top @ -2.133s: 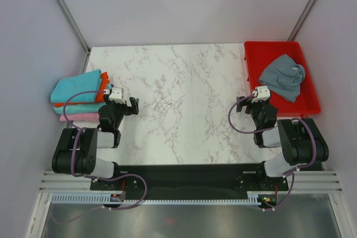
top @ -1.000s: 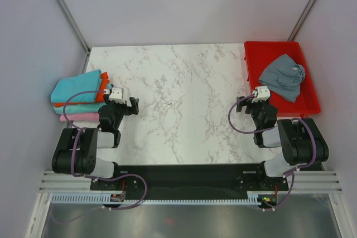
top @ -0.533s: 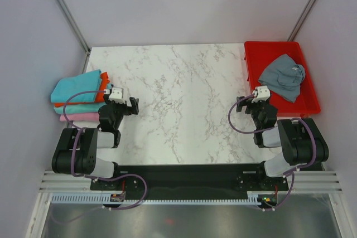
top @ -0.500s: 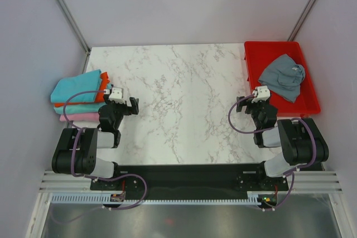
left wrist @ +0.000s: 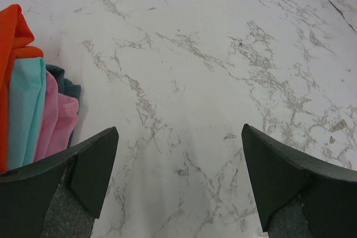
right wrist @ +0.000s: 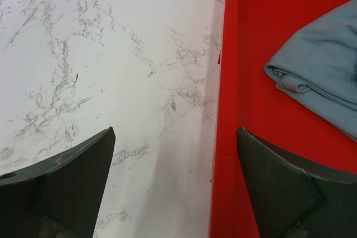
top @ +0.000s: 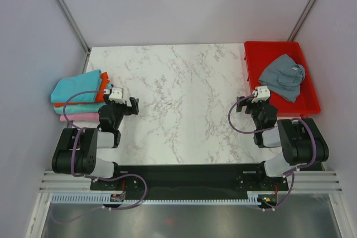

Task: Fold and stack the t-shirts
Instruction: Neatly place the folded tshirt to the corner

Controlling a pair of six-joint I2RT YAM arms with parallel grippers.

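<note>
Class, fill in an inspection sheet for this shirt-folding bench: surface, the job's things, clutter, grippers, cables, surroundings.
Surface: white marble-patterned table.
Job's things: folded stack at the left edge, turquoise on top, orange-red and pink below; crumpled grey shirt lying in the red tray at the far right.
Clutter: nothing seen.
Grippers: left gripper open and empty, beside the stack; right gripper open and empty, over the tray's left rim.
Cables: purple cables, one looping off each arm.
Surroundings: pale walls; slanting metal posts at the far corners.
</note>
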